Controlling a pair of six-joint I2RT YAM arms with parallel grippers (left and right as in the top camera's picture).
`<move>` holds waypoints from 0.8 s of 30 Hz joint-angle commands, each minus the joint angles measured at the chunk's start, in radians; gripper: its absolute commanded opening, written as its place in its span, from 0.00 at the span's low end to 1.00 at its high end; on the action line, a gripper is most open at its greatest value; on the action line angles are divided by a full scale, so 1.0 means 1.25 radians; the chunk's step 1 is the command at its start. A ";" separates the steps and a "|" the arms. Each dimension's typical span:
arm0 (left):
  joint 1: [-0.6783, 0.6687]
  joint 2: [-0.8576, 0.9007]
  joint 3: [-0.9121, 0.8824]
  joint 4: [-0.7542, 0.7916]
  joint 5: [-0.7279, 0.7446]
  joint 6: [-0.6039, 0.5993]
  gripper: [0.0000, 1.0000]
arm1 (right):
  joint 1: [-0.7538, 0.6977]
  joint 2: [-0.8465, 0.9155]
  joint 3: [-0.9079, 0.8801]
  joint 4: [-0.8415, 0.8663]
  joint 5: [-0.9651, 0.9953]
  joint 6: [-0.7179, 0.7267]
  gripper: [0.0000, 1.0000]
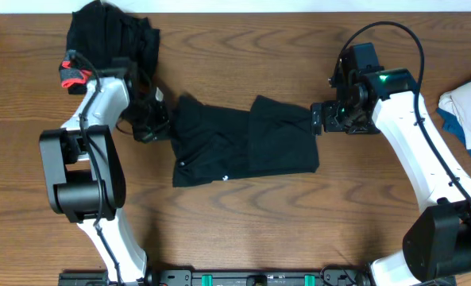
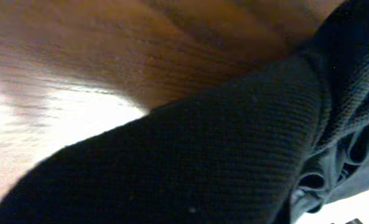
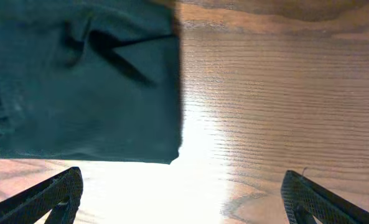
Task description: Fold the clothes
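A long black garment (image 1: 243, 143) lies spread across the middle of the table, with a small white logo (image 1: 225, 177) near its front edge. My left gripper (image 1: 152, 121) sits at the garment's left end and is shut on the bunched fabric. In the left wrist view the black cloth (image 2: 234, 149) fills about half the frame and hides the fingers. My right gripper (image 1: 316, 119) is at the garment's right edge. In its wrist view the right gripper (image 3: 183, 175) stands wide open over bare wood, with the garment's edge (image 3: 84, 93) just ahead and nothing between the fingers (image 3: 60, 193).
A heap of more black clothes (image 1: 112, 36) lies at the back left, with a coral-red bit (image 1: 75, 74) at its lower edge beside my left arm. A white and blue cloth (image 1: 469, 107) lies at the right edge.
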 commanded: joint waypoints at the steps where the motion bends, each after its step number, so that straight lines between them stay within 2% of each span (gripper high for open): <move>1: -0.020 -0.007 0.086 -0.055 -0.073 0.021 0.06 | -0.005 0.001 0.005 0.001 0.031 -0.012 0.99; 9: -0.094 -0.011 0.226 -0.177 -0.074 0.013 0.06 | -0.005 0.001 0.005 0.012 0.033 -0.012 0.99; 12: -0.128 -0.019 0.250 -0.199 -0.101 -0.017 0.06 | -0.005 0.001 0.005 0.016 0.035 -0.012 0.99; 17: -0.197 -0.054 0.257 -0.208 -0.171 -0.060 0.06 | -0.009 0.001 0.004 0.027 0.035 -0.012 0.99; 24: -0.300 -0.113 0.257 -0.183 -0.179 -0.105 0.06 | -0.032 0.004 -0.016 0.065 0.033 0.019 0.99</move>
